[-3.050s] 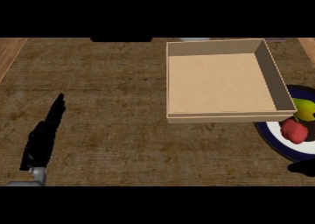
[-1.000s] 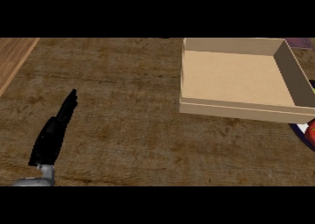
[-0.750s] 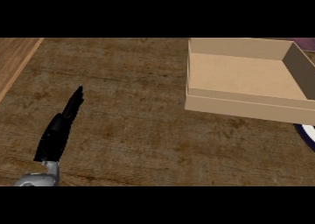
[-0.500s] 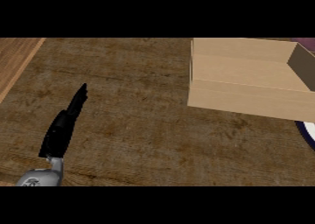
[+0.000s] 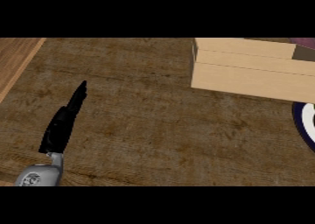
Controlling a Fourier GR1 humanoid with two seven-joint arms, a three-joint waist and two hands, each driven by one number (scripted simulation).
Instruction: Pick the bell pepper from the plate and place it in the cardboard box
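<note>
Although the task asks us to lift the bell pepper off the plate, we see almost nothing of it here: only the plate's dark blue rim and a strip of its white face show at the right edge of the head view, with a small yellow-green sliver at the very edge that may belong to something lying on it. We cannot tell whether that sliver is the pepper. The cardboard box is tipped up on the worktop at the upper right, just beyond the plate, and we see mostly its outer side wall, so we cannot look into it from this angle.

Our left hand shows at the lower left, edge-on, with its fingers straight and together, pointing up and away from us and holding nothing; it is well apart from both box and plate. Our right hand does not show at all.

We judge that the task is well under way. No hand that we can see holds the pepper or is near the plate, so some of the work may still be left: closing the fingers round the pepper, carrying it over the box wall and letting it go inside.
</note>
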